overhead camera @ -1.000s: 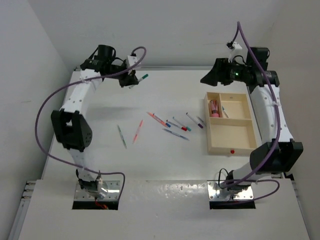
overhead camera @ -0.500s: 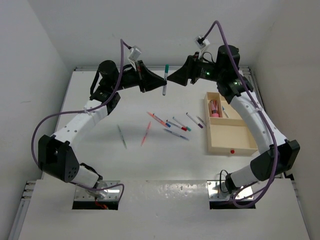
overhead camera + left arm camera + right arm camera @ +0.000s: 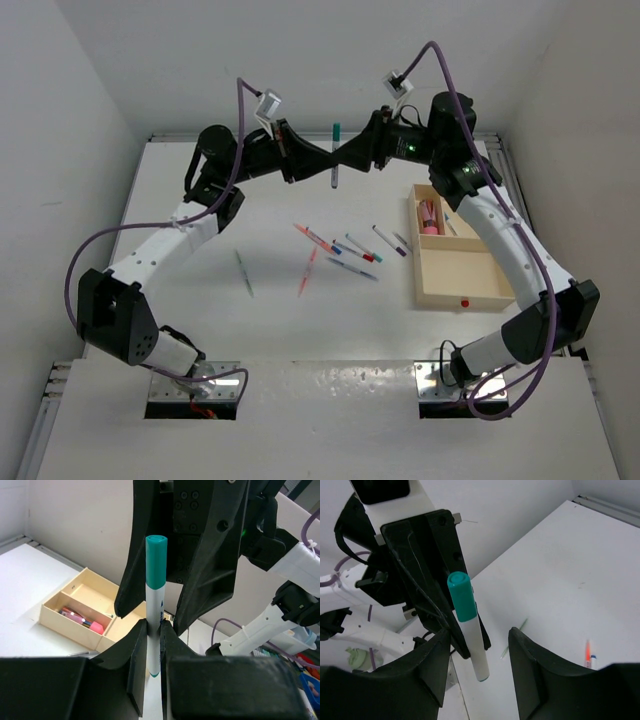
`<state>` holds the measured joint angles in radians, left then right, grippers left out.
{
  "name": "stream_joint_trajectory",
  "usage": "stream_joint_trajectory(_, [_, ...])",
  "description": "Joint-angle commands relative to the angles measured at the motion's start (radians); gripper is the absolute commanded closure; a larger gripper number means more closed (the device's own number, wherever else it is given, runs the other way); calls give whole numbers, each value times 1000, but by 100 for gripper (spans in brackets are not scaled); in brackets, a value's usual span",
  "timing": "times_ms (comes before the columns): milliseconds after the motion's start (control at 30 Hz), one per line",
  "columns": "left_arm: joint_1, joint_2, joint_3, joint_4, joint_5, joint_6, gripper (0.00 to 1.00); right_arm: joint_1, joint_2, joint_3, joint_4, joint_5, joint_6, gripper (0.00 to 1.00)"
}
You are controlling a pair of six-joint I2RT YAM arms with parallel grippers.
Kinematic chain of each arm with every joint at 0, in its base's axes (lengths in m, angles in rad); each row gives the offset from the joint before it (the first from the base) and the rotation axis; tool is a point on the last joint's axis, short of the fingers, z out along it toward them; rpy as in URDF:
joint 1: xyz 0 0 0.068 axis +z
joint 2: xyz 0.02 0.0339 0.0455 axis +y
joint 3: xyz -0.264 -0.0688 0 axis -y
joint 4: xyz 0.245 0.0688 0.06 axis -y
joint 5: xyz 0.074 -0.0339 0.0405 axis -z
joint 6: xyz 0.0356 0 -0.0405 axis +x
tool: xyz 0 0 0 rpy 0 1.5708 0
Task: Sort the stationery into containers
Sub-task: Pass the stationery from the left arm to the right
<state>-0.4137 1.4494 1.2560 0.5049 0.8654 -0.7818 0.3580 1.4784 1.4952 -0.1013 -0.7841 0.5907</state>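
Observation:
My left gripper (image 3: 327, 160) is shut on a white marker with a teal cap (image 3: 334, 152) and holds it upright, cap up, high over the back of the table. It also shows in the left wrist view (image 3: 155, 605) and the right wrist view (image 3: 468, 627). My right gripper (image 3: 346, 158) faces it, open, one finger on either side of the marker's lower body (image 3: 479, 637), not closed on it. The pale wooden tray (image 3: 418, 270) lies at the right; its far-left section holds a pink block (image 3: 430, 228) and pens. Several pens (image 3: 352, 250) lie loose mid-table.
An orange-red pen (image 3: 308, 270) and a thin green pen (image 3: 243, 272) lie left of the pen cluster. The tray's large near section (image 3: 462, 268) looks empty, with a red dot (image 3: 464, 300) on its near rim. Purple cables loop above both arms.
Both arms swung in from the sides and met over the back middle. The right gripper left the tray and now straddles the marker. The orange-red pen on the table shifted right.

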Motion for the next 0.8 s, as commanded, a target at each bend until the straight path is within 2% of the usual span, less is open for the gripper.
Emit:
stream_joint_trajectory(0, [-31,-24,-9,67,50,-24,100,-2,5,30,94,20,60,52])
stream_joint_trajectory(167, [-30,-24,-21,72,55,-24,100,-8,2,27,166,-4,129,52])
stream_joint_trajectory(333, [-33,-24,-15,99,57,-37,100,-4,8,27,111,-1,84,71])
stream_joint_trajectory(400, [-34,-23,-9,103,57,-39,100,-2,11,27,104,-1,75,72])
stream_joint_trajectory(500, [-31,-18,2,92,55,-36,100,6,16,22,68,0,46,82])
stream_joint_trajectory(533, [-31,-14,14,78,57,-18,79,4,14,22,40,11,31,93])
stream_joint_trajectory(567, [-30,-12,23,26,54,-2,61,-1,11,20,26,19,6,97])
stream_joint_trajectory(600, [-22,-9,46,-12,44,51,33,-28,10,20,-1,31,-6,100])
stream_joint_trajectory(633, [-17,-7,65,-66,35,88,11,-49,8,25,-21,39,-43,100])
stream_joint_trajectory(667, [-7,-6,81,-189,23,131,3,-74,11,33,-53,43,-70,100])
stream_joint_trajectory(700, [19,3,101,-247,8,213,0,-135,16,42,-127,49,-103,100])
stream_joint_trajectory(733, [33,3,120,-306,4,260,0,-174,23,54,-173,58,-139,100])
stream_joint_trajectory(767, [47,14,158,-433,-5,315,0,-210,36,80,-216,71,-220,100])
